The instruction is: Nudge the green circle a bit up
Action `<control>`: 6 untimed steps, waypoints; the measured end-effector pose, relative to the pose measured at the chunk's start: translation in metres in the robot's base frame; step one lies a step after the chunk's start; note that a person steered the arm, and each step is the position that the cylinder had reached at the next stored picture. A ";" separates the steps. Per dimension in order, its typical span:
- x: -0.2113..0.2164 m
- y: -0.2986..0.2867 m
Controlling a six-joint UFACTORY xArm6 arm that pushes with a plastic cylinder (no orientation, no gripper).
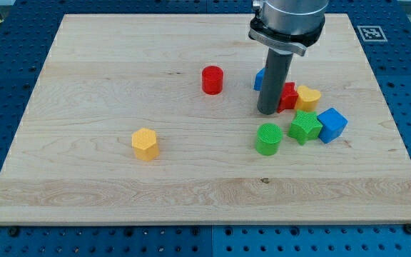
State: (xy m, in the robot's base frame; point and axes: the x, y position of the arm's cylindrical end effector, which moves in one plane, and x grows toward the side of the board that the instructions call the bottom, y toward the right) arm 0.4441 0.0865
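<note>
Your target, the green circle, a short ribbed plastic cylinder, stands on the pale wooden board just below my tip, toward the view's bottom, with a narrow strip of bare wood between them. There are no jaws to report: the arm ends in a straight dark rod, so nothing is apart, together or clamped.

To the view's right of the green circle, below and right of my tip, you see a green star-shaped block, and touching its right side a blue cube. Just right of my tip sits a red block, its shape hard to tell, with a yellow heart-shaped block against its right side. A blue block peeks out from behind the rod on its left, mostly hidden.

Well left of my tip and slightly above it stands a red cylinder. Far to the lower left lies a yellow hexagonal block, alone.

At the board's top right corner you find a black-and-white square marker; no readable writing shows anywhere.
</note>
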 end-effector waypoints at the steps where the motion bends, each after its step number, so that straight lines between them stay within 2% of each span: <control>1: 0.001 -0.055; 2: 0.032 -0.079; 3: 0.074 -0.059; 4: 0.095 -0.021; 5: 0.095 0.028; 6: 0.093 0.047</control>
